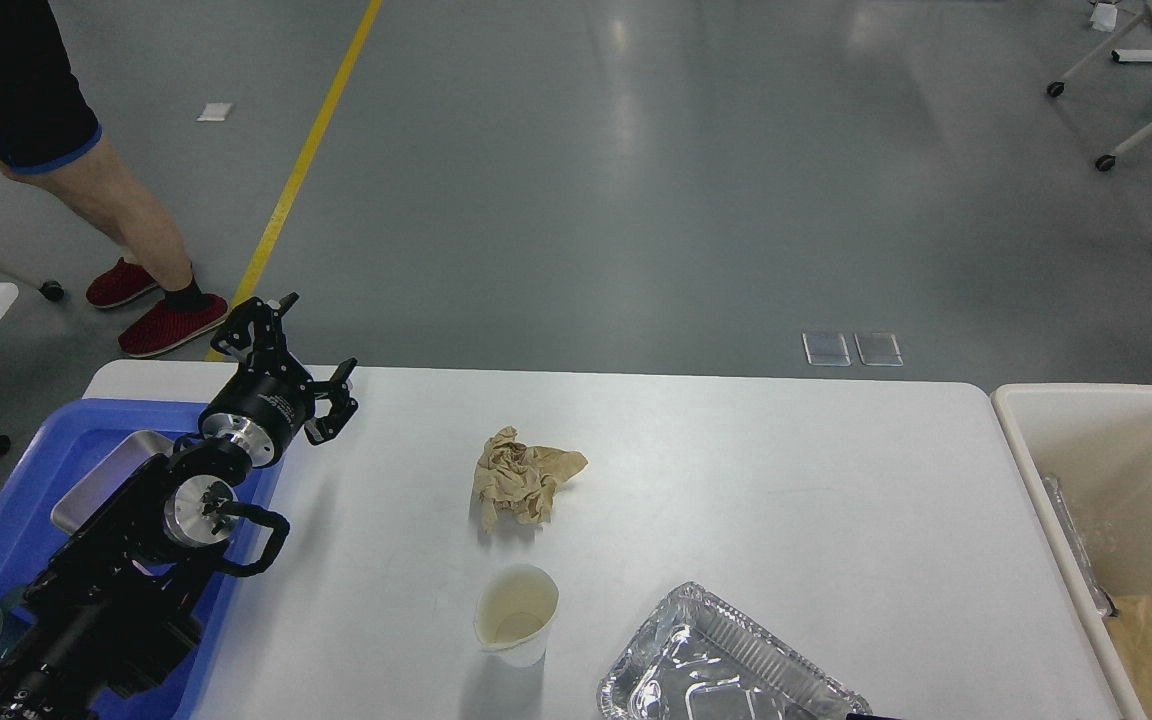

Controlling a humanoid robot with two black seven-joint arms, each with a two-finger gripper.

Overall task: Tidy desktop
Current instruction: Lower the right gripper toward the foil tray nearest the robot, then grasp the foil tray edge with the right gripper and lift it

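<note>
Stretching left to right, the desktop [736, 470] fills the near half of the view, its near edge cut off. The left gripper [298, 352] hovers over its far left corner, fingers spread and empty (the right arm is out of sight but for a tip at the bottom edge). A foil tray [716, 660] is cropped below.

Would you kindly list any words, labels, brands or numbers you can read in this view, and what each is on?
No text can be read.
Left gripper: small white lettering on its black wrist housing, too small and blurred to read.
Paper cup, foil tray, crumpled brown paper, blue tray: no print visible.
</note>
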